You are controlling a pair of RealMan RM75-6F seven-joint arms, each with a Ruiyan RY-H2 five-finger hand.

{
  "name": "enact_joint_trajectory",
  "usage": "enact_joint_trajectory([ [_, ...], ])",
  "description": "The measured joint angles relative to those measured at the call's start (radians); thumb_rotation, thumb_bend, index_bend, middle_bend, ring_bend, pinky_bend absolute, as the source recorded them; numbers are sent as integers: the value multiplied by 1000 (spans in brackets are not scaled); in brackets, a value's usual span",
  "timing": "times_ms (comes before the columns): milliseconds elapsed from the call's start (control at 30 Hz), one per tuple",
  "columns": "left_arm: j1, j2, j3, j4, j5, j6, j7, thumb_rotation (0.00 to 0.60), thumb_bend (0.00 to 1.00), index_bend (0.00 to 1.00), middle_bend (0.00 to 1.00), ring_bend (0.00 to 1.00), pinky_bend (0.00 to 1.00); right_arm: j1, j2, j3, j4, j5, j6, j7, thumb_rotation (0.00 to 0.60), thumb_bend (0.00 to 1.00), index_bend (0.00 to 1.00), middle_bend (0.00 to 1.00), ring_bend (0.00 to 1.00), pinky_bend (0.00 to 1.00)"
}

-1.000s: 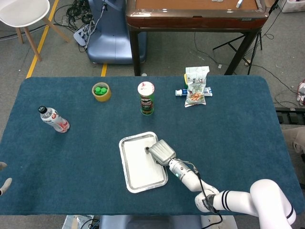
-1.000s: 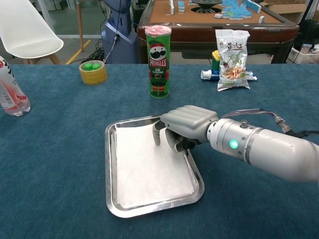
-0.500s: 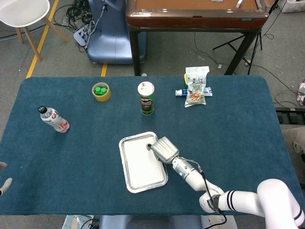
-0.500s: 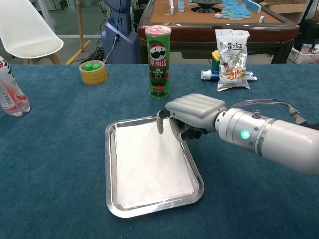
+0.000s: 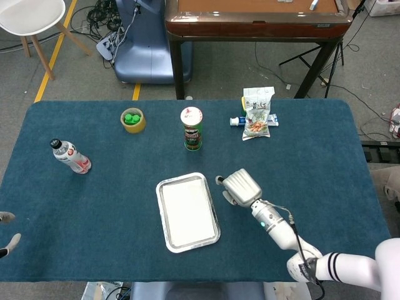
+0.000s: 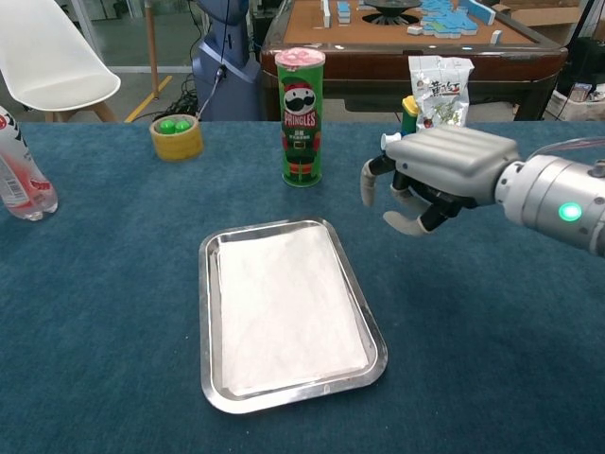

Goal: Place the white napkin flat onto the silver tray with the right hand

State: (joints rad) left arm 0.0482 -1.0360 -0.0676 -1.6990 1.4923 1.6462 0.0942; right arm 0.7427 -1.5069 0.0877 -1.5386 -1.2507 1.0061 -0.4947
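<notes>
Starting at the far left edge of the head view, a few pale fingers of the left robot hand [image 5: 5, 228] poke into frame over the blue tabletop [image 5: 94, 206] — too little shows to tell whether it is released or clenched. Near that side stands a clear water bottle [image 5: 70, 156], with a red-and-white label. Further along, toward the far edge, sits a yellow tape roll [image 5: 133, 120] with green caps inside it. A green Pringles can [image 6: 301, 116] stands upright near the middle, behind the silver tray [image 6: 205, 322].

The tray rests flat on the tabletop, and the white napkin [image 6: 284, 307] lies spread inside it, covering nearly the whole floor of the tray, its edges just within the rim.

To the right of the tray, the right robot hand [image 6: 430, 177] hovers above the cloth, apart from both tray and napkin — released, with fingers loosely curved downward and spread, nothing between them. A green light glows on the wrist behind it. Beyond the hand, near the far edge, a snack bag [image 5: 258, 112] stands beside a small white tube [image 5: 237, 121], partly hidden by the hand in the chest view.
</notes>
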Motion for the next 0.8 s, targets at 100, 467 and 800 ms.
enact_joint_trajectory([
  [100,-1,-2,0,2,-1,-2,2,600,215,438,487,376,539,-22,77,-10,-77,42,12,-58,600,287,390,564,513,716],
  [467,-12,-20,7,9,-1,-25,28,600,215,438,487,377,539,-167,340,-85,-316,127,193,-215,600,279,439,566,483,519],
  [800,-17,-33,11,17,4,-29,39,600,215,438,487,375,539,-356,429,-152,-397,47,387,-127,600,280,440,567,482,519],
])
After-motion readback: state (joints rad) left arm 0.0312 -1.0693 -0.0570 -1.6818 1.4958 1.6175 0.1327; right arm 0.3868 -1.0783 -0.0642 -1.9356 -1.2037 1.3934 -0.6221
